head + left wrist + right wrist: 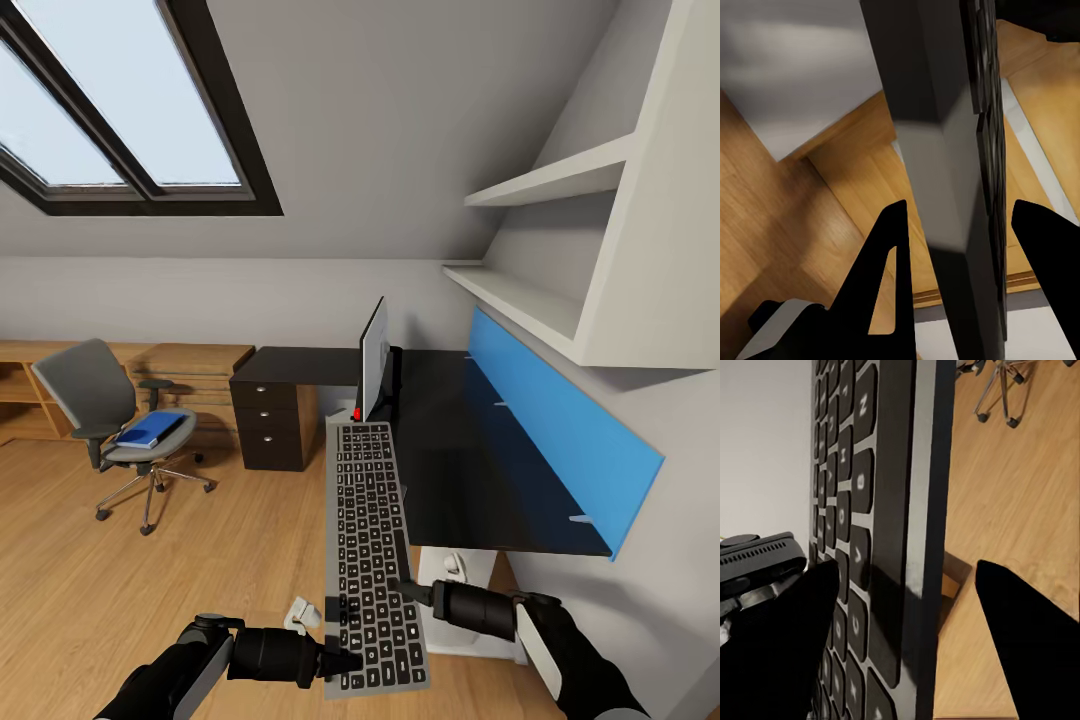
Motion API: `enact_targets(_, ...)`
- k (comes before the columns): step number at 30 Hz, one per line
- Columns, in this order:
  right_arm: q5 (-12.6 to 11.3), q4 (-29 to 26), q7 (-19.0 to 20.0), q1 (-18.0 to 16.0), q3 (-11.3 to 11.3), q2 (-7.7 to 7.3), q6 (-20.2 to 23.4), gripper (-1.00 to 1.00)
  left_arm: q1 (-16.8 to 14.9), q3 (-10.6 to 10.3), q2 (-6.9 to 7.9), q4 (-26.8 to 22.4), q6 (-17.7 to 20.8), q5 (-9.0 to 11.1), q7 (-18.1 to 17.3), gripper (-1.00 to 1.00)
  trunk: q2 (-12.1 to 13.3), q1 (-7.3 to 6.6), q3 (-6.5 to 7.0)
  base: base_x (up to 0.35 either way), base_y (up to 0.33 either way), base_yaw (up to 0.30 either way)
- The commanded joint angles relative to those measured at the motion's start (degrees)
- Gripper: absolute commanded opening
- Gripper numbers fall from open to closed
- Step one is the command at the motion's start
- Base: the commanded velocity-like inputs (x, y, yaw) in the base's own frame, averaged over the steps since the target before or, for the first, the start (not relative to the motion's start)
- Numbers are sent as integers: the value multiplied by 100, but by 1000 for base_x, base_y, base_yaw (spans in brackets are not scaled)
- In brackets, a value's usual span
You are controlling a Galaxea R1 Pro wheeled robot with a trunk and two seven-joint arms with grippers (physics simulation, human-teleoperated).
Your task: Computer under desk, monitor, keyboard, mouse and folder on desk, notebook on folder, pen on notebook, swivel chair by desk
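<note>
The keyboard hangs level in the air in front of the desk, its long side pointing at the monitor, which stands edge-on on the desk. My left gripper is shut on the keyboard's near corner, a finger on each face. My right gripper straddles the keyboard's right edge, and floor shows between that edge and one finger. The blue folder lies on the swivel chair at the left. The pale computer stands under the desk.
A dark drawer unit and a light-wood dresser stand behind the chair. A blue wall panel and white shelves run along the right wall. Small pale parts of my grippers show against the floor and the computer.
</note>
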Motion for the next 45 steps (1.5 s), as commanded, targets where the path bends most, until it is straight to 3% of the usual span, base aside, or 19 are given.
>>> enact_targets(1, -27, 2, 7, -1, 75, 0, 38, -100, -3, -25, 7, -1, 49, 55, 9, -100, -4, 2, -2, 0, 0, 0)
enact_targets(5, -33, 1, 7, -1, 287, -5, 33, -100, -3, -25, 7, -1, 49, 55, 8, -100, -4, 2, -2, 0, 0, 0)
enact_targets(10, -38, 0, 3, -1, 366, -4, 30, -100, -3, -25, 8, -1, 49, 55, 9, -100, -4, 2, -2, 0, 0, 0)
enact_targets(40, -39, -1, 3, -1, 372, -12, 29, -100, -3, -18, 15, -1, 49, 55, 6, -100, -4, 2, -2, 0, 0, 0)
enact_targets(41, -39, 0, 5, -1, 372, -14, 29, -100, -3, -17, 15, -1, 49, 55, 6, 100, -4, 2, -2, 0, 0, 0)
enact_targets(45, -39, -4, 6, -1, 372, -17, 29, -100, -3, -13, 15, 2, 49, 55, 6, 100, -4, 2, -2, 0, 0, 0)
